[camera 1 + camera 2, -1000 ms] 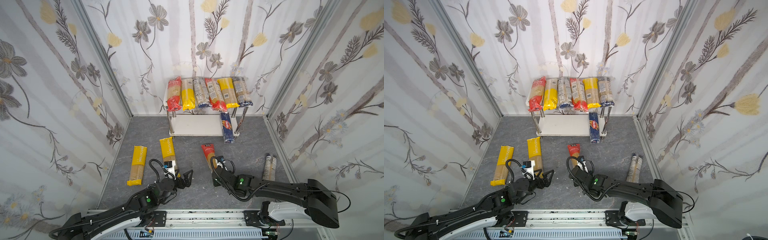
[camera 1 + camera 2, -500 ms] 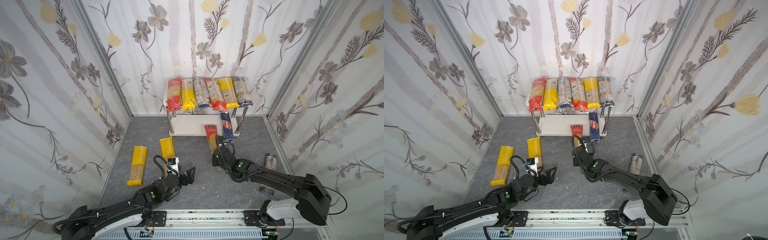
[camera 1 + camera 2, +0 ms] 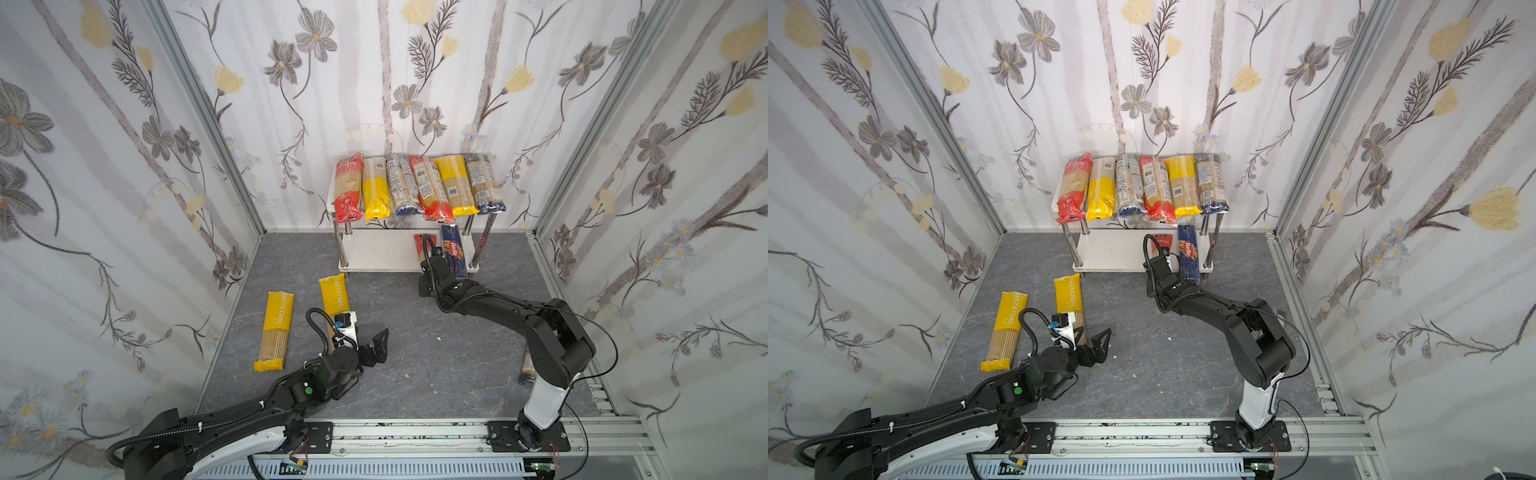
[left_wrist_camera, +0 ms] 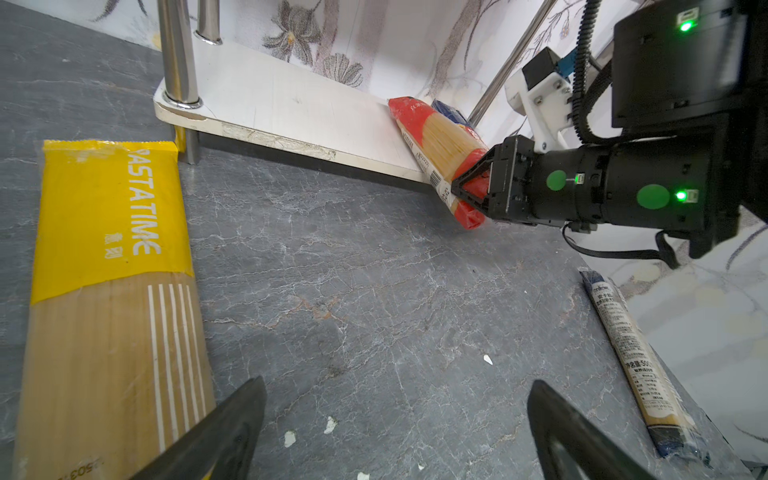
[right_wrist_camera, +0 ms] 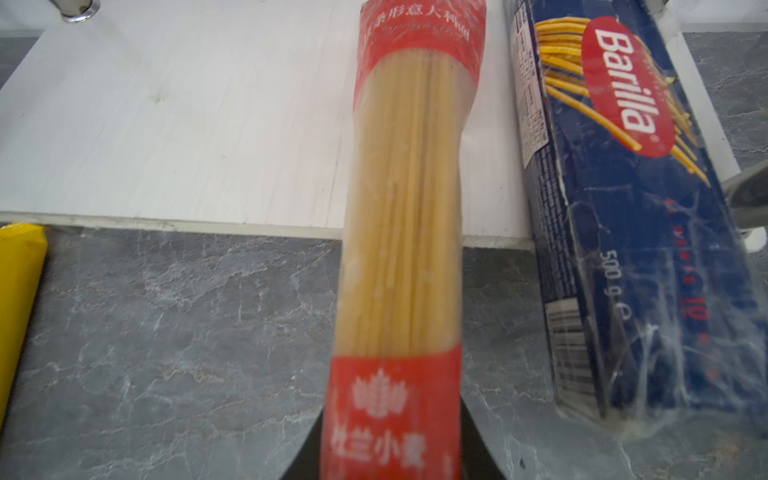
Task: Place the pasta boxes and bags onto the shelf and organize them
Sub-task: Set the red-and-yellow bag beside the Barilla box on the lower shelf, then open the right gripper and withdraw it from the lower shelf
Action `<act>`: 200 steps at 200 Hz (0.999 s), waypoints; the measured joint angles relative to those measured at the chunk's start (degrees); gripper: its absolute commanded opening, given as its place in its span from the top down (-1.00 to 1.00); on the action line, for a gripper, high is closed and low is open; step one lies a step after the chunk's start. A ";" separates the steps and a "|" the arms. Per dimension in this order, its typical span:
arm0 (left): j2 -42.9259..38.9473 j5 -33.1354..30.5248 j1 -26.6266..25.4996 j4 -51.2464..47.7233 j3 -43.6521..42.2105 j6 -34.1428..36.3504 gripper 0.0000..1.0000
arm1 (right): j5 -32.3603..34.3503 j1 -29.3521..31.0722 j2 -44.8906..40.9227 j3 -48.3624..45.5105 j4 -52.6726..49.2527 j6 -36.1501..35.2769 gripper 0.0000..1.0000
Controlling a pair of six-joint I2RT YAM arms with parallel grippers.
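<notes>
Tally, in view only. Shelf [image 3: 374,255]: 1, two tiers. Box [image 3: 455,254]: 1. Bags: 10. Red bags [image 3: 348,189]: 3, two up top, one red bag [image 5: 399,208] lower down. Yellow bags [image 3: 375,191]: 4, two up top, two on the floor [image 3: 415,353]. Blue-end bags [image 3: 401,185]: 3, two up top, one on the floor. Up top: 6 bags. Lower down: red bag plus box. Floor: 3 bags. Packs overall: 11.

Pale floral-papered walls [image 3: 104,187], aluminium corner posts [image 3: 208,124], dark grey veined stone-look floor [image 3: 415,365].
</notes>
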 measured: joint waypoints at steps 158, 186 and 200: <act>-3.50 -0.28 1.60 1.73 -1.22 1.36 -1.00 | -4.09 -3.32 2.54 3.34 3.56 -2.43 -0.99; -4.81 -0.26 1.64 0.72 -1.22 0.20 -1.00 | -4.85 -1.92 -0.59 0.74 3.58 -2.40 -0.99; -5.95 -0.28 1.64 -0.31 -1.31 -0.79 -1.00 | -5.53 -0.74 -1.97 -0.42 3.50 -2.40 -0.99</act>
